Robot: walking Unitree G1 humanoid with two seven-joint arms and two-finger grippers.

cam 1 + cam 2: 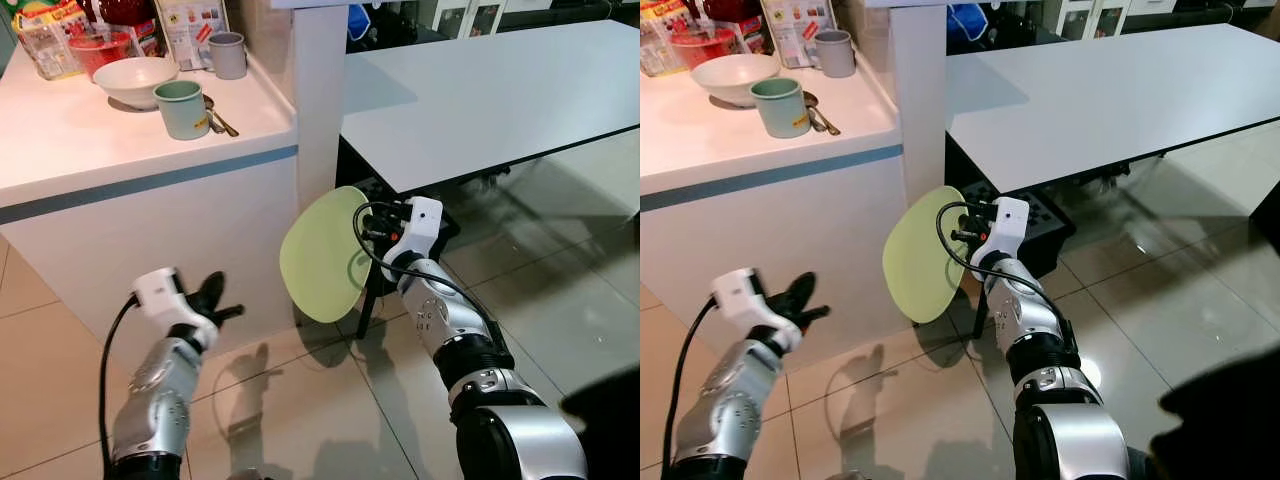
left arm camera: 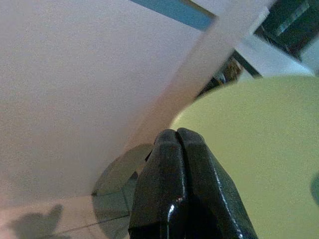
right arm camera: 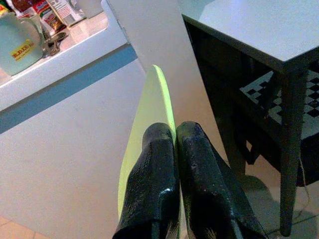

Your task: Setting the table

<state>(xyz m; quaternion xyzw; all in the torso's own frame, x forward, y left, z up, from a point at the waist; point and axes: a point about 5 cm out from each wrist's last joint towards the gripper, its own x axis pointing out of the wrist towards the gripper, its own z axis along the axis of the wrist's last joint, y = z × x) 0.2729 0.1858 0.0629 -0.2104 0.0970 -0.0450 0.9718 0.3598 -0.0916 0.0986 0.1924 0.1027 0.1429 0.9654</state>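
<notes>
I read the right tool as clamped on the rim of a pale green plate; in the right wrist view both black fingers press against the plate's thin edge. The plate is held on edge, nearly upright, in the air beside the white pillar and below the near corner of the grey worktop. It touches neither.

The left tool hangs low in front of the white worktop's side panel, above the tiled floor. In the left wrist view its fingers are pressed together with nothing between them, the plate showing beyond their tips.

On the white worktop, well above and apart from the plate, I note a green mug, a white bowl, a grey cup, spoons just beside the mug, and a red container with packaged goods behind.
</notes>
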